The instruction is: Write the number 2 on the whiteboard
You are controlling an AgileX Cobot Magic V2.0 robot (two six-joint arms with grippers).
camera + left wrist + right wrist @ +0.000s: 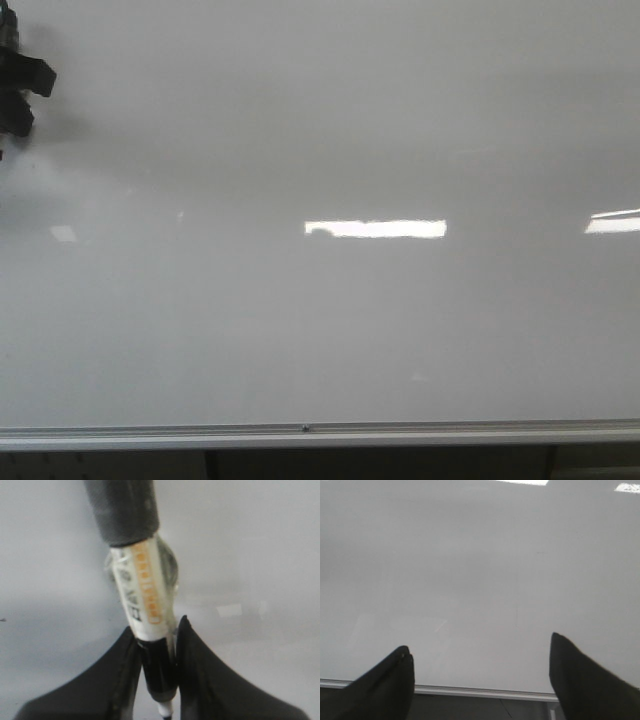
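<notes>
The whiteboard [330,330] filled nearly all of the front view, its silver rail [320,433] running along the 6 o'clock edge. No drawn 2 could be made out on it; only bright reflections [376,229] showed near the centre and at 3 o'clock. The left gripper [18,90] was cut off at the 10 o'clock edge, a dark shape only. In the left wrist view its jaws were closed on a marker [142,587], whose tip showed uncovered below them at the bottom edge. The right gripper [480,677] showed 2 fingers [385,690] well apart, jaws open and holding nothing, over the board near the rail.
</notes>
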